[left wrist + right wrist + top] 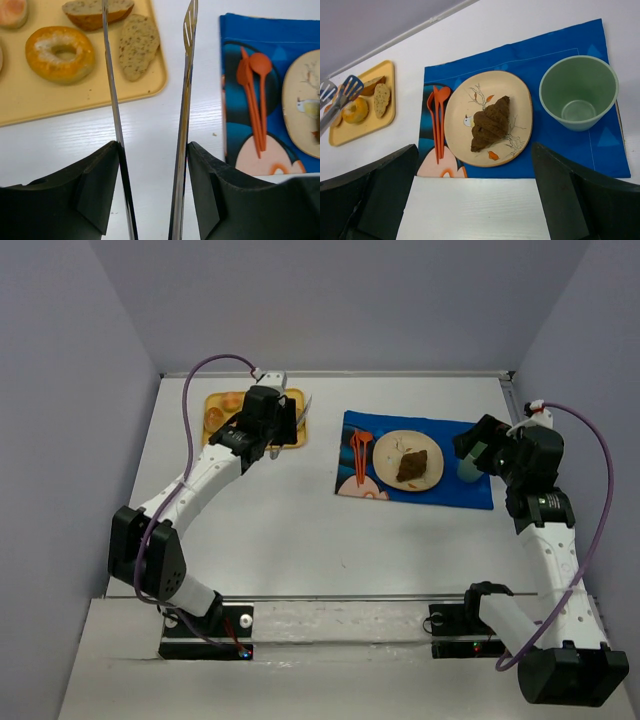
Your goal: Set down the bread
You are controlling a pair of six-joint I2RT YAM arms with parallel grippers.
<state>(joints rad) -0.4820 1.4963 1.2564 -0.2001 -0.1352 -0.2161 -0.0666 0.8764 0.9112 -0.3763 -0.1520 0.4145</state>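
At the right side, the right gripper [476, 190] is held high over the table with its fingers spread wide and nothing between them. Below it a blue mat [560, 50] is laid out. On the mat a plate [457, 125] is set, and a dark croissant [490, 122] is seen lying at its middle. A green cup [577, 112] is stood upright just right of the plate, and an orange spoon [441, 120] and fork [433, 125] are laid side by side to its left.

At the left side, the left gripper [152, 150] is fitted with two long metal blades [112, 90]. The blades are held apart and are clamped on nothing. Their tips are reached out over a yellow tray [75, 100] at the far left.

On the tray a seeded bread slice [137, 45] is seen in line with the gap between the blades, beneath them. A crusty bread heel [82, 12] is laid just beyond it, and a bagel [42, 55] to the left. Contact between blades and bread cannot be told.
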